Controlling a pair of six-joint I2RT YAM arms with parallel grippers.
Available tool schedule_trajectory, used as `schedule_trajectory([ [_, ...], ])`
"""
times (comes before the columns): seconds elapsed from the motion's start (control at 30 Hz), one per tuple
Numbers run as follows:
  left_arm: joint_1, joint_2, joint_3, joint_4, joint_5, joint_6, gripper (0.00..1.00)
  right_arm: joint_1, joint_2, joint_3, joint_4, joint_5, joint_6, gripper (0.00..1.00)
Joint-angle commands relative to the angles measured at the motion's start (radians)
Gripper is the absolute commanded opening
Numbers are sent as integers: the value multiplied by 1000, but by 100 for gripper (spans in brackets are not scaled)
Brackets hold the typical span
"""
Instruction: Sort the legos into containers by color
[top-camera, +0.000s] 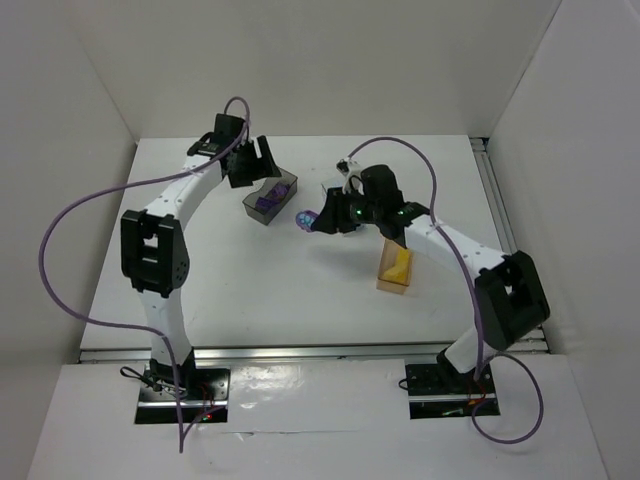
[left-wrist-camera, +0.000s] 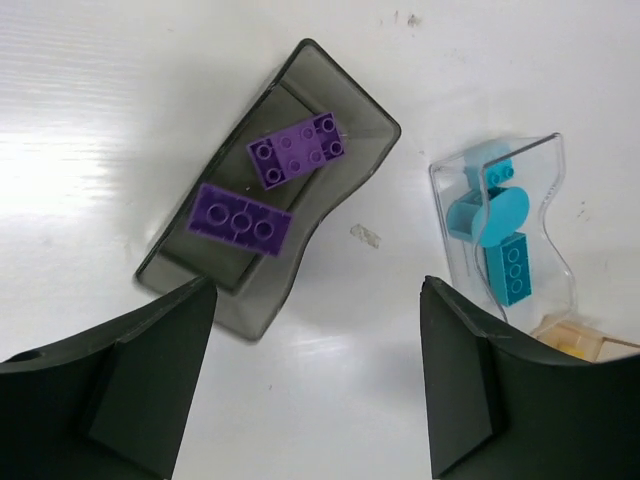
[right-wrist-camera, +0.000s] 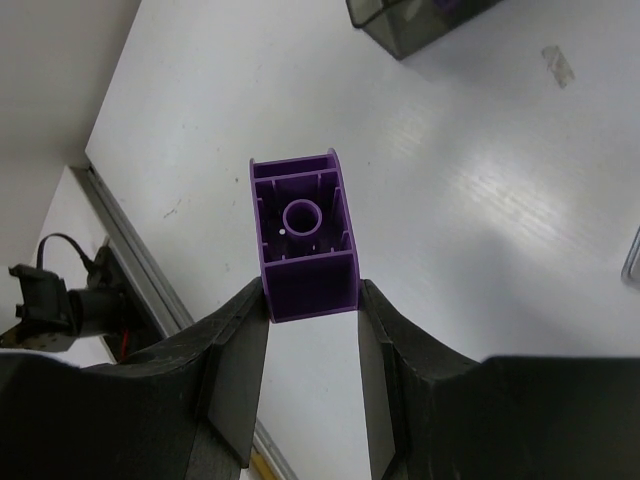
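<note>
Grey bin (left-wrist-camera: 255, 305): two purple bricks (left-wrist-camera: 240, 220); right hand (right-wrist-camera: 312, 292) pinches third brick (right-wrist-camera: 300, 215).

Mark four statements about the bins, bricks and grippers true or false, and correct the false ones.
1. The smoky grey bin holds two purple bricks. True.
2. The right gripper is empty. False: its fingers are shut on a purple brick, held above the table.
3. The clear bin holds yellow bricks. False: the pieces in it are teal bricks.
4. The left gripper is open and holds nothing. True.
</note>
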Motion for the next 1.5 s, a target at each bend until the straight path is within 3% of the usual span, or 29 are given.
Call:
schedule_trajectory([
  [0.0,11,-220,-36,-39,-106,-6,86,-7,118,169,43,-4,1,12],
  [0.1,43,-373,-145,-39,-132,-53,86,5,219,286,17,51,1,12],
  [0.2,83,-506,-248,-39,-152,-73,84,16,397,504,-38,138,1,12],
  [0.3,116,-570,-303,-27,-127,-73,84,36,503,630,-85,172,-9,12],
  [0.5,166,-654,-376,-38,-83,-55,84,36,747,938,-171,146,-8,24],
  [0.53,176,-668,-391,-38,-71,-55,84,36,791,995,-182,146,-9,31],
  [0.6,186,-677,-402,-38,-71,-46,84,36,824,1035,-193,106,-27,63],
  [0.7,195,-686,-413,-38,-61,-46,84,36,821,1074,-220,118,-47,80],
  [0.73,195,-686,-413,-38,-52,-46,84,36,801,1060,-220,134,-47,90],
  [0.8,195,-695,-422,-38,-52,-46,84,36,709,977,-198,181,-56,95],
  [0.97,195,-696,-442,-38,-41,-37,84,36,478,781,-188,409,-76,99],
  [1.0,195,-705,-442,-38,-41,-36,84,36,383,680,-188,465,-76,100],
  [1.13,195,-728,-451,-38,-60,-27,86,36,150,426,-251,892,5,100],
  [1.23,195,-757,-471,-38,-51,-27,87,16,-17,270,-354,1104,82,100],
  [1.37,195,-804,-492,-38,-32,-27,87,-4,-179,157,-521,1244,188,100],
  [1.47,195,-846,-503,-29,-21,-18,87,-13,-301,63,-572,1267,201,100],
])
